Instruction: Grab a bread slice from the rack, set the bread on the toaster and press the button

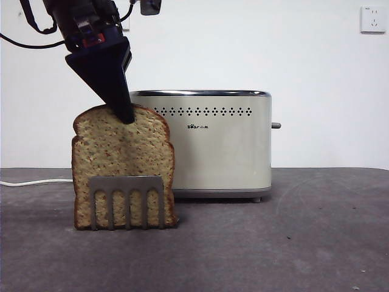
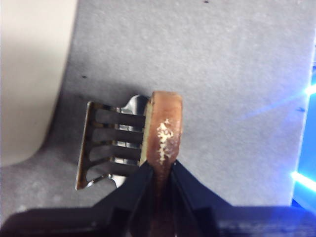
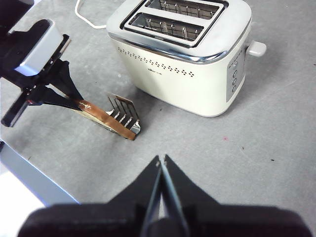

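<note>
The slice of bread (image 1: 121, 164) stands upright in the low grey rack (image 1: 126, 201), left of the cream toaster (image 1: 213, 146). My left gripper (image 1: 126, 114) comes down from the upper left and is shut on the bread's top crust. In the left wrist view its jaws (image 2: 162, 165) clamp the crust (image 2: 165, 123) from both sides, with the rack (image 2: 111, 143) beside it. The button (image 1: 276, 125) sticks out of the toaster's right side; it also shows in the right wrist view (image 3: 256, 48). My right gripper (image 3: 162, 160) is shut and empty, above the table in front of the toaster (image 3: 173, 74).
A white power cord (image 1: 30, 182) runs along the table behind the bread to the left. A white wall socket (image 1: 372, 18) is on the wall at the upper right. The toaster's two slots (image 3: 173, 19) are open at the top.
</note>
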You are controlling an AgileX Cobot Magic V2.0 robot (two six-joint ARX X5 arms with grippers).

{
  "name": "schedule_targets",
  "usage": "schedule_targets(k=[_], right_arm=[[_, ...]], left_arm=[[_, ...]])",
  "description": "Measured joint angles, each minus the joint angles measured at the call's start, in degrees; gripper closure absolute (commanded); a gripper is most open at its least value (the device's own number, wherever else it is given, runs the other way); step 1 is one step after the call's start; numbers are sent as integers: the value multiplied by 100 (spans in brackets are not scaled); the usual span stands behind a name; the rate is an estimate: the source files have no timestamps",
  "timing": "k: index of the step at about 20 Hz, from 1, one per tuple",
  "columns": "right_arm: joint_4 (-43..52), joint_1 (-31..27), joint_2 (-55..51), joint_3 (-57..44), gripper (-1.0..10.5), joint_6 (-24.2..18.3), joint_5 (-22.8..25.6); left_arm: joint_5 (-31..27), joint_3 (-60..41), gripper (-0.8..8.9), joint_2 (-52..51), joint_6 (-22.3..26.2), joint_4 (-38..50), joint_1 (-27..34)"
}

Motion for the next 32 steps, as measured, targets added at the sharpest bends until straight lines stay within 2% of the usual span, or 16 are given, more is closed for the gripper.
schedule_targets(k=[5,9,12,14,17,22,28,32], right_arm=[[0,0,0,0,958,0,0],[0,0,2,0,958,0,0],[-2,0,37,0,958,0,0],[-2,0,72,0,958,0,0],[-2,0,76,0,958,0,0],[-4,0,109,0,958,0,0],[-13,0,227,0,958,0,0],[-26,0,236,0,958,0,0]], left_arm=[[0,922,822,0,11,-610,0],[-2,2118,822,0,11,-1329,-52],[-42,3032,822,0,13,-1281,-181],[-306,3401,822,-13,52,-870,-295],[-686,3484,823,-20,297,-282,-402],[-772,3482,823,170,654,262,-354],[-870,3480,823,848,1001,227,-216],[-850,3480,823,935,1152,197,-216]])
